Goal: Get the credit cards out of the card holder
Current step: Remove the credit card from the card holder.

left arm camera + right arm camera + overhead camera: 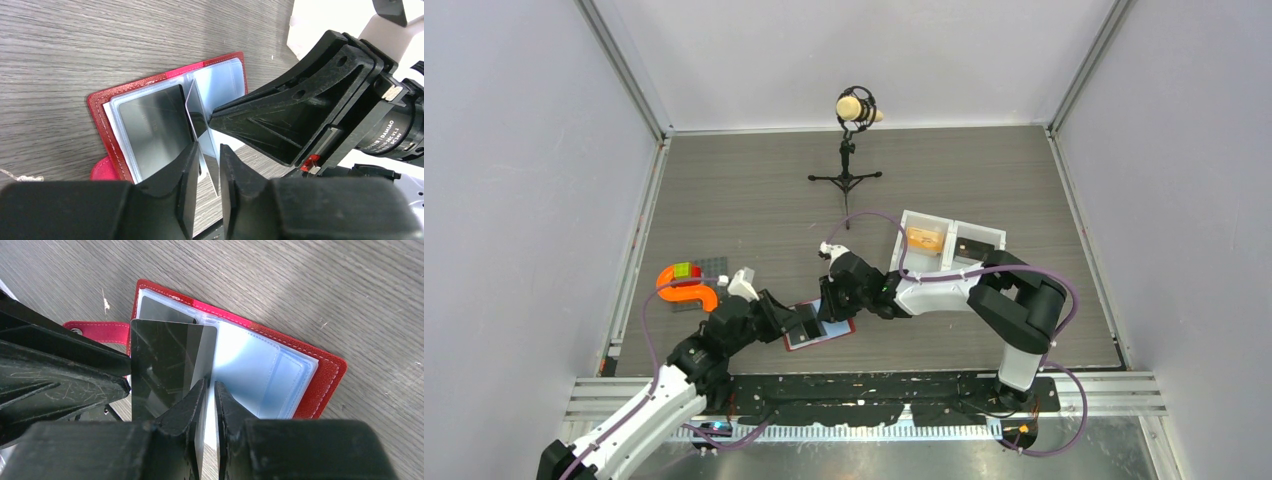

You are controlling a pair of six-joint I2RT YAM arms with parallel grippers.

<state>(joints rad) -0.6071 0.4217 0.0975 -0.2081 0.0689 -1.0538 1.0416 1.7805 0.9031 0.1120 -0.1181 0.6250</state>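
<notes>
Card holder [327, 375]: a red folding wallet, lying open on the grey wood-grain table [350, 290] between my two grippers, cover down and clear pockets facing up.

Dark grey card [162, 365]: standing on edge above the open holder, alongside one raised clear pocket leaf [210, 352].

Left gripper [209, 152]: fingers almost together. As far as I can judge, they stand slightly open around the card's outer edge.

Right gripper [210, 385]: fingers almost together, nipping the clear pocket leaf just beside the card, on the spine side.

Other pockets: pale and hazy. I cannot tell whether they hold cards.

Handling, card: probably light, stiff and glossy, so likely to slip. I would grip the free edge with flat pads and draw it straight along the pocket.

Handling, holder: the leaf looks soft and floppy, and the wallet light. It would likely lift with the card unless pinned.
</notes>
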